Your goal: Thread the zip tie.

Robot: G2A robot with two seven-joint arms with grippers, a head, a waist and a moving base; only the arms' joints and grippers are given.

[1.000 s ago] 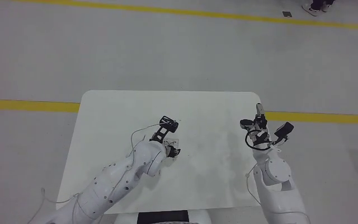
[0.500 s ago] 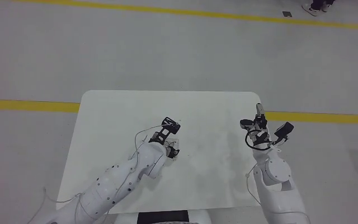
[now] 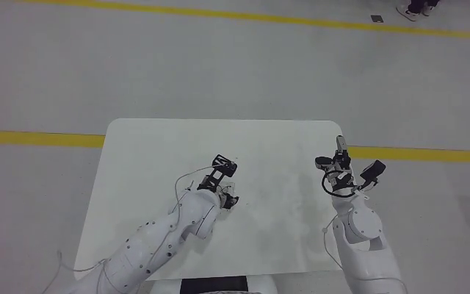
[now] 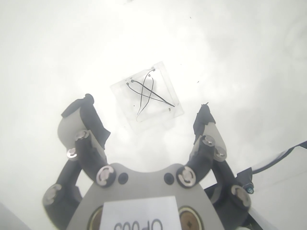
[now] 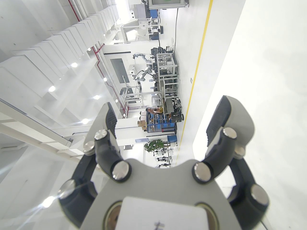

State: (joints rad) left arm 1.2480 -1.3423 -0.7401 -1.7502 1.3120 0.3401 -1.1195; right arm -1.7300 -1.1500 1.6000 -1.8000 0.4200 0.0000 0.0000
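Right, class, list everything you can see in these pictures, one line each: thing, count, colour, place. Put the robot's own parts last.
table: one, white, standing on the grey floor
tray: one, clear, on the table
zip ties: about four, black, lying crossed in the tray
floor lines: two, yellow, one far beyond the table, one running past its sides
left gripper: one, grey and black, open, above the table facing the tray
right gripper: one, grey and black, open and empty, at the table's right edge
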